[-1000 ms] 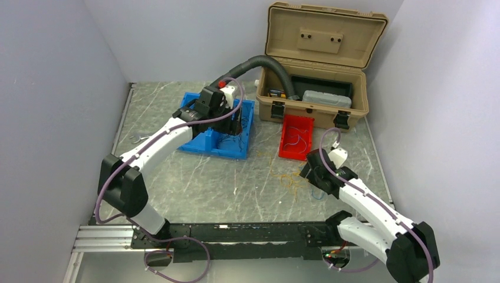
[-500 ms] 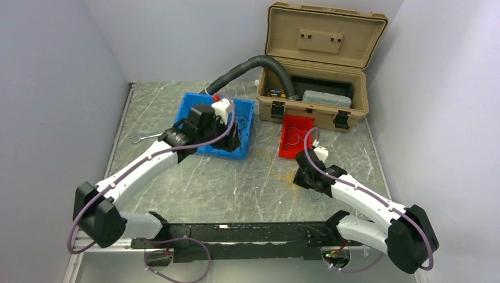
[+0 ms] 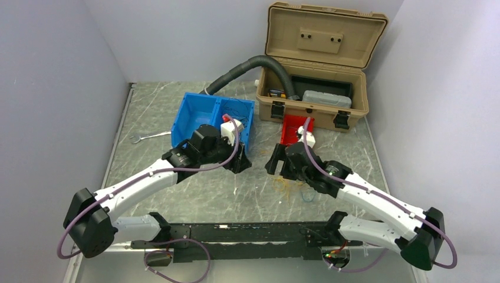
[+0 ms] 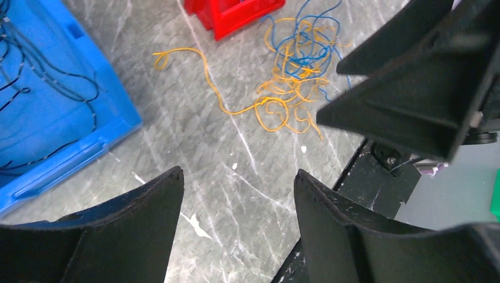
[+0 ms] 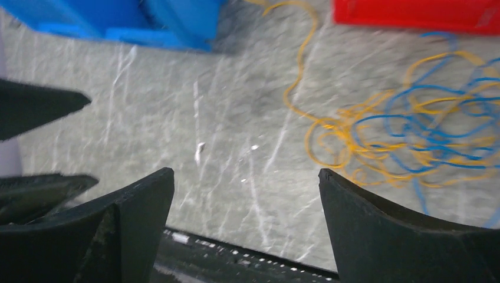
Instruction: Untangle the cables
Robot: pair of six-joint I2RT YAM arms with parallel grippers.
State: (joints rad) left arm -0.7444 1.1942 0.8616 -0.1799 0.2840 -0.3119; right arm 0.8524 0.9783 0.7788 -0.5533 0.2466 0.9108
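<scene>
Near the front edge of the table (image 4: 236, 147), right of the middle, the cables (image 4: 295, 76) lie in one yellow and blue knot. Our left gripper (image 4: 239, 173) and right gripper (image 5: 246, 172) are both spread wide, holding nothing. We think almost all the untangling is left.

The cables (image 4: 289, 88) lie in a loose knot, flat on the grey stone table (image 4: 206, 159), just beside the red bin (image 4: 236, 15); hair-thin yellow-orange strands (image 5: 348, 141) and blue strands (image 5: 424, 127) loop through one another; a single orange tail (image 4: 216, 88) snakes out from the knot toward the blue bin (image 4: 88, 147), ending in a small loop; thin black wires (image 4: 65, 75) lie curled inside that bin.
</scene>
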